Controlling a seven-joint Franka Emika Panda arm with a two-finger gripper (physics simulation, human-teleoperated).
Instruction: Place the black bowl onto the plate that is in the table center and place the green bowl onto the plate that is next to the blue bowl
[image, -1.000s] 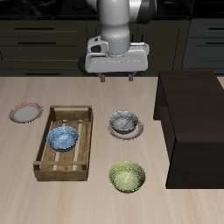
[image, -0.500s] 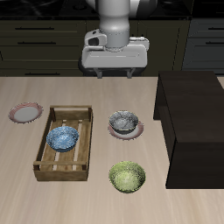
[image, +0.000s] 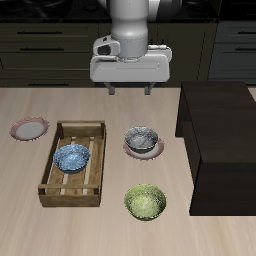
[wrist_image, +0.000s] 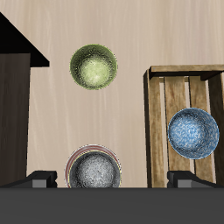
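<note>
The black bowl (image: 141, 137) sits on a plate (image: 131, 150) near the table center; both show in the wrist view, bowl (wrist_image: 94, 170) on plate (wrist_image: 69, 163). The green bowl (image: 146, 202) stands on the bare table nearer the front edge and shows in the wrist view (wrist_image: 94, 66). The blue bowl (image: 72, 157) lies inside a wooden crate (image: 70, 191), also in the wrist view (wrist_image: 192, 133). A second plate (image: 30, 129) lies empty beside the crate. My gripper (image: 133, 90) hangs high above the table's back, open and empty.
A tall dark box (image: 220, 140) stands on the table beside the black bowl's plate and shows in the wrist view (wrist_image: 13, 105). The crate's slatted wall (wrist_image: 156, 114) rises around the blue bowl. Dark cabinets line the back.
My gripper has risen a little and shifted slightly away from the dark box. The bowls and plates have not moved.
</note>
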